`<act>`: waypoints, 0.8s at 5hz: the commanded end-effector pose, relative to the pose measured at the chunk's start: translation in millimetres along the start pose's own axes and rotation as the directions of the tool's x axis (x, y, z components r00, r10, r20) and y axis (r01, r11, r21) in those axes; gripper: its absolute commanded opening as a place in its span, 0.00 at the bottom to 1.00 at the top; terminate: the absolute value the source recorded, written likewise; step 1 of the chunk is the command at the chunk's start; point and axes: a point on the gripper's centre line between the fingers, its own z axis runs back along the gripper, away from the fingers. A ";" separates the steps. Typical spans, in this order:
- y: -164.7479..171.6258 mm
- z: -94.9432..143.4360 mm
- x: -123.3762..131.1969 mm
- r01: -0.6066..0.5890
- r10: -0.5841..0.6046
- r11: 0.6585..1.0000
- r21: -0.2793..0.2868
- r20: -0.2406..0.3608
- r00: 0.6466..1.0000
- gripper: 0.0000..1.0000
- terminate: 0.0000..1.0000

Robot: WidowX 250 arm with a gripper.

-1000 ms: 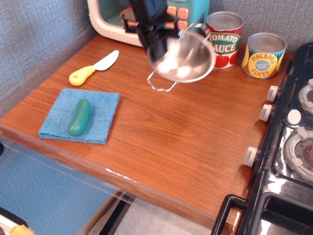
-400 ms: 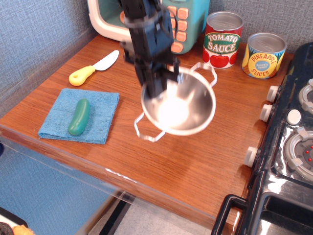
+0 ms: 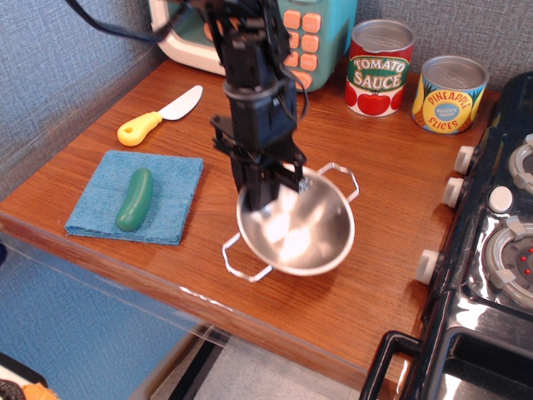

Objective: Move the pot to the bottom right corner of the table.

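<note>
The pot [image 3: 301, 233] is a shiny steel bowl-shaped pan with two wire loop handles. It hangs tilted over the front middle of the reddish-brown table [image 3: 375, 250], close to the surface; I cannot tell if it touches. My black gripper [image 3: 265, 200] comes down from above and is shut on the pot's back-left rim. One handle [image 3: 243, 260] points to the front left, the other [image 3: 340, 177] to the back right.
A blue cloth [image 3: 137, 197] with a green pickle [image 3: 135, 198] lies at the front left. A yellow-handled knife [image 3: 158, 115] lies behind it. A tomato sauce can [image 3: 380, 67] and pineapple can [image 3: 450, 93] stand at the back. The black stove [image 3: 491, 242] borders the right edge.
My gripper has carried the pot from the back, near the tomato can, toward the front of the table and lowered it close to the surface.
</note>
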 end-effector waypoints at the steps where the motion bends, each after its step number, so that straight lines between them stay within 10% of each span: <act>1: -1.5 5.4 -2.1 0.030 -0.030 1.000 0.003 -0.008 1.000 1.00 0.00; 4: 11.6 75.6 -8.3 0.027 -0.033 0.999 0.037 0.155 0.987 1.00 0.00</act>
